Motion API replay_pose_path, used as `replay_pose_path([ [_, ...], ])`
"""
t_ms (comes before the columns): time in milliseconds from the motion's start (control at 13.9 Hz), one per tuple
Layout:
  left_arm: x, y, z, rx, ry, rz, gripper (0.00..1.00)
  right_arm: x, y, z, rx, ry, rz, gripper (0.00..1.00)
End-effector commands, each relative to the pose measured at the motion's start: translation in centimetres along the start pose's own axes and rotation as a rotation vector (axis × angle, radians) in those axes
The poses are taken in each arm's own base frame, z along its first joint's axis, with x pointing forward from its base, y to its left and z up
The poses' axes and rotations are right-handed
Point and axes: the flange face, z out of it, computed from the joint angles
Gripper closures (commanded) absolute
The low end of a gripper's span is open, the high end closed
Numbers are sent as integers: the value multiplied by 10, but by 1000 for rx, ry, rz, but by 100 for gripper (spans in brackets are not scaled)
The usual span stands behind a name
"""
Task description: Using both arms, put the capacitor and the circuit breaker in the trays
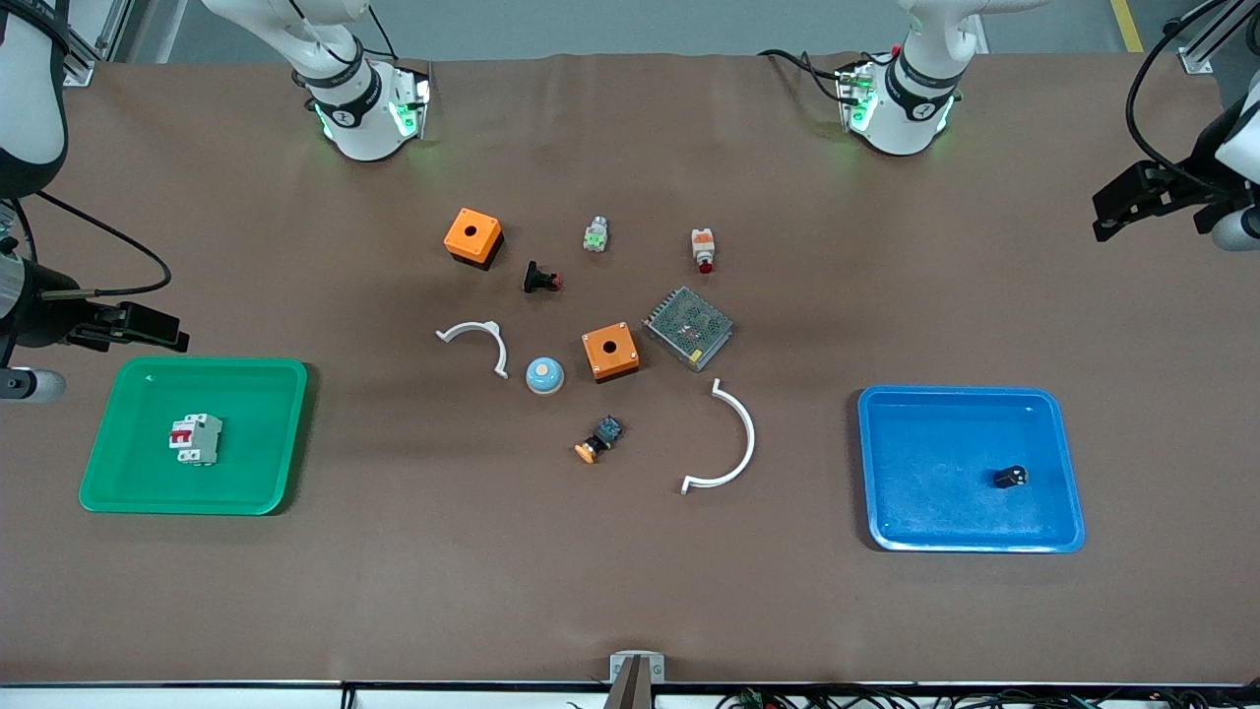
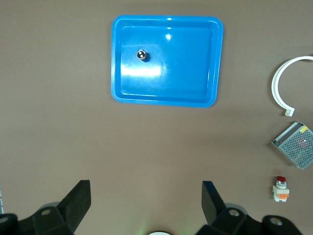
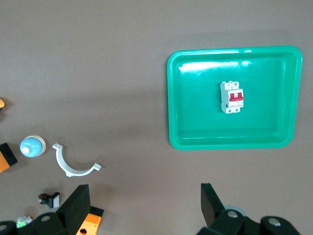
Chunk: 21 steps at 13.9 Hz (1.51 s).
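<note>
The circuit breaker point(image 1: 196, 439), a white-grey block with red levers, lies in the green tray point(image 1: 261, 379) at the right arm's end of the table; the right wrist view shows it too, circuit breaker point(image 3: 231, 97) in green tray point(image 3: 195, 137). The capacitor point(image 1: 1011, 477), a tiny black cylinder with a shiny top, sits in the blue tray point(image 1: 915, 512); in the left wrist view, capacitor point(image 2: 142, 55) in blue tray point(image 2: 186, 93). My right gripper point(image 1: 148, 328) point(image 3: 145, 200) hangs open and empty over the table beside the green tray. My left gripper point(image 1: 1122, 207) point(image 2: 146, 200) hangs open and empty over bare table at the left arm's end.
Mid-table clutter: two orange boxes point(image 1: 473, 236) point(image 1: 610, 352), a black red-tipped button point(image 1: 540, 280), a green-marked silver button point(image 1: 595, 234), a white-orange button point(image 1: 703, 249), a mesh metal box point(image 1: 689, 327), a blue dome point(image 1: 544, 374), an orange-capped button point(image 1: 599, 439), two white curved pieces point(image 1: 479, 340) point(image 1: 733, 443).
</note>
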Motion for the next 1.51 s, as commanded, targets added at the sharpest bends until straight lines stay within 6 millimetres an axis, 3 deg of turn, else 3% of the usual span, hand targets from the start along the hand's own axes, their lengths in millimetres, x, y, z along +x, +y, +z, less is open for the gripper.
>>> replay_pose_path([
  [0,-19,-4,1,-18,6,5,0,-13,-5,-14,-17,-29,39,0],
  [504,-16,6,6,-55,-9,13,0,-48,-4,-48,-18,-28,22,0],
  [720,-13,4,10,-50,-19,14,0,-58,1,-46,-18,-39,-18,0],
  [936,-5,8,15,-44,-26,20,0,-83,-8,-63,-18,-8,-34,0],
  [1224,-4,5,12,-47,-20,17,0,-100,-2,-60,-14,10,-36,0],
  [1440,-4,3,10,-46,-14,15,0,-102,-4,-62,-13,19,-41,0],
])
